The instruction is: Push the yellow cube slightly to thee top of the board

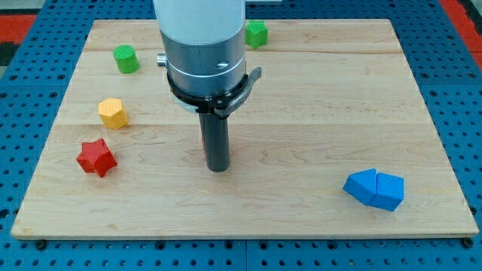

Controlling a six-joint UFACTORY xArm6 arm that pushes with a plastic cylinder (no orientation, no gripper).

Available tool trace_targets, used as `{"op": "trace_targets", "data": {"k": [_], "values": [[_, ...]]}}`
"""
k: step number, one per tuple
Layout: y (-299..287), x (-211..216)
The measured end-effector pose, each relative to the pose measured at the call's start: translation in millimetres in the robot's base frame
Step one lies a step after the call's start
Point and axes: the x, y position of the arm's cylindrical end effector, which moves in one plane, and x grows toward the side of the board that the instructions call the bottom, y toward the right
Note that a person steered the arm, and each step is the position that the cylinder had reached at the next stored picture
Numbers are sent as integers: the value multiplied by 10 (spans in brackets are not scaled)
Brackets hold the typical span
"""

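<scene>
Camera view: no hand fitted; my tip [218, 168] holds nothing, mid-worktop [316, 113], well right of yellow block [113, 113]. Approach from below it; push gently upward.

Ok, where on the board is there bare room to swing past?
Open: between my tip and the blue blocks, and the view's upper right. Crowded: the view's left, with green cylinder, yellow block and red star.

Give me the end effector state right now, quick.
No gripper here: the end effector is a plain rod, holding nothing. My tip rests mid-board, touching no block, well to the view's right of the yellow block.
</scene>
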Motion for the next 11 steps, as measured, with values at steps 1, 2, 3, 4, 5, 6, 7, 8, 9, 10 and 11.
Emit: {"op": "trace_targets", "data": {"k": [1,2,3,4,5,6,7,8,9,10,11], "values": [[384,165],[943,420],[1447,629],[1807,936],[1968,985],[2228,915],[2255,832],[2254,697],[2255,540],[2140,463],[1645,463]]}}
